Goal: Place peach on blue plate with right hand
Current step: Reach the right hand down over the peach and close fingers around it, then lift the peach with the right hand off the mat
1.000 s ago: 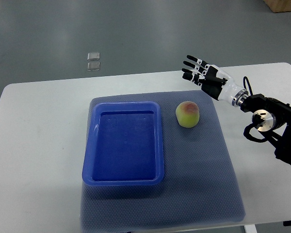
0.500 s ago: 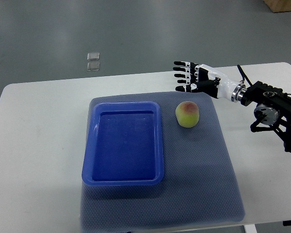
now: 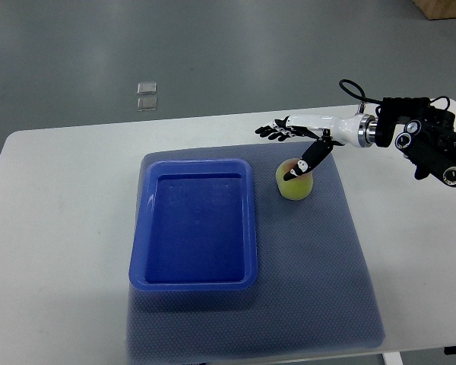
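Observation:
A yellow-green peach [image 3: 296,185] with a reddish top sits on the grey mat, just right of the blue plate [image 3: 194,223], a rectangular tray with nothing in it. My right hand [image 3: 289,148] comes in from the right edge and hovers over the peach, palm down and turned edge-on. Its fingers [image 3: 272,132] stretch out past the peach's far side and its thumb [image 3: 302,165] hangs down over the peach's top. The hand is open and holds nothing. The left arm is out of view.
A dark grey mat [image 3: 319,266] covers the middle of the white table [image 3: 61,228]. Two small clear squares [image 3: 146,95] lie on the floor beyond the table's far edge.
My right hand has swung left and down from behind and right of the peach to over it, and rolled palm-down with the thumb hanging over the fruit. The peach has not moved.

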Controlling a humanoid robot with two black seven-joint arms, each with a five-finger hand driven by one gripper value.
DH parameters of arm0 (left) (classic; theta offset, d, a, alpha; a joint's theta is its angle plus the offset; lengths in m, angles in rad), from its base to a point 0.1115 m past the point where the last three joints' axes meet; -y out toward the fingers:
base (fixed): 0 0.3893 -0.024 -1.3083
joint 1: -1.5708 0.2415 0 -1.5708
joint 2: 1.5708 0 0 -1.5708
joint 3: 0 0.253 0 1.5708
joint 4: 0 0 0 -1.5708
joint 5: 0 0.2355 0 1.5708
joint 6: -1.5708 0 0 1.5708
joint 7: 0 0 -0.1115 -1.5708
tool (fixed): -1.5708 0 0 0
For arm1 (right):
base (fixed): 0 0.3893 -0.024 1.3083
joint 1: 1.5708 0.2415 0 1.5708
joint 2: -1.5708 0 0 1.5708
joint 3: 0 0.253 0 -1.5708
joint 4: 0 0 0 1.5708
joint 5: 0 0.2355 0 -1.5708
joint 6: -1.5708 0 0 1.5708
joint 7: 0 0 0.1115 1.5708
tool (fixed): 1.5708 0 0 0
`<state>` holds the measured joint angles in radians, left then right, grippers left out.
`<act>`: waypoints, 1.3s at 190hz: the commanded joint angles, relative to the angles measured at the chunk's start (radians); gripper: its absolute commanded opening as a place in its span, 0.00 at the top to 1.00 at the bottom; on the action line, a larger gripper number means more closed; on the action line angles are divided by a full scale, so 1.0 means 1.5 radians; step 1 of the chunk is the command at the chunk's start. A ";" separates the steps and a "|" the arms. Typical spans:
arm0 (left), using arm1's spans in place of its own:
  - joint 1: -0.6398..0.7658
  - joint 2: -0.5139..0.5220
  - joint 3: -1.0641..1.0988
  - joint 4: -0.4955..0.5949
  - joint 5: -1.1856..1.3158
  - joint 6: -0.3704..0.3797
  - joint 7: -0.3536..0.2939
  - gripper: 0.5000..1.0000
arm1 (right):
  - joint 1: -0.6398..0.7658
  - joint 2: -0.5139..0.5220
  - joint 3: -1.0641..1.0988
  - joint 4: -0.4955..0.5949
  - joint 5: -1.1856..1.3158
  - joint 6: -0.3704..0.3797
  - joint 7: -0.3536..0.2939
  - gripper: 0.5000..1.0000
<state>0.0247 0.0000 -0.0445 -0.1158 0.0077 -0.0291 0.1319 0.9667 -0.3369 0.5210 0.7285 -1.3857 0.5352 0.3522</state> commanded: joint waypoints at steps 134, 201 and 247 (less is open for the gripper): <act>0.000 0.000 0.000 0.000 0.000 0.000 0.000 0.00 | 0.062 0.006 -0.215 -0.006 -0.029 -0.069 -0.002 0.28; 0.000 0.000 0.000 0.000 0.000 0.000 0.000 0.00 | 0.060 -0.002 -0.243 -0.007 -0.028 -0.090 -0.001 0.35; 0.000 0.000 0.000 0.000 0.000 0.000 0.000 0.00 | 0.061 -0.008 -0.230 -0.007 -0.015 -0.091 0.003 0.90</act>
<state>0.0245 0.0000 -0.0445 -0.1154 0.0076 -0.0291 0.1319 1.0577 -0.3453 0.1677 0.7182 -1.4165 0.4002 0.3533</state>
